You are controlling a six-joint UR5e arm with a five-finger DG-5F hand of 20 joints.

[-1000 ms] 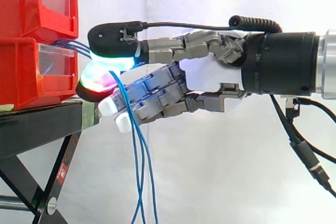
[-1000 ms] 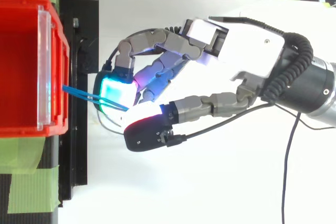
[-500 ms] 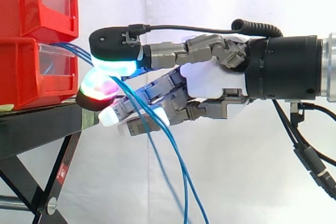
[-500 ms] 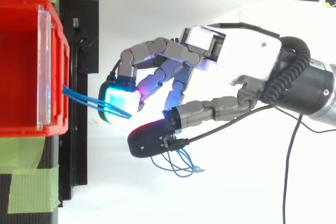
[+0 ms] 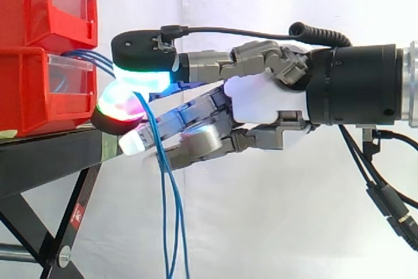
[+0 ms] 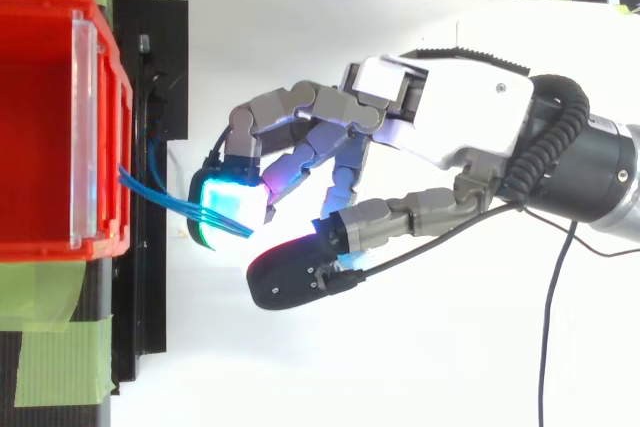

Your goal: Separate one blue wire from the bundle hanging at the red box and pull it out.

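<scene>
Side view, from where I stand: the hand (image 5: 261, 96) reaches in from the right, level with the lower bin (image 5: 32, 89). The blue wires (image 5: 91, 57) leave that bin's front, arch over to the hand and pass between the thumb pad (image 5: 140, 73) above and a red-and-green glowing finger pad (image 5: 121, 106) below. The two pads meet there, so the hand is clamped on the wires. Past the pads the wires drop straight down in front of the other curled fingers and hang free before the curtain (image 5: 261, 213), off the bottom of the view.

From above, the wires (image 6: 160, 192) fan out from under the bin's rim (image 6: 112, 147) and lie across the cyan pad. The thumb's dark tip sits just beside that pad, and the palm (image 6: 470, 117) is well back to the right.

Counting: one hand and two red bins, the upper bin (image 5: 32, 4) stacked on the lower. Both sit on one black stand (image 5: 46, 158). I make out about three blue strands at the bin. Below the hand they hang so close together that I cannot tell whether there are two or three.
</scene>
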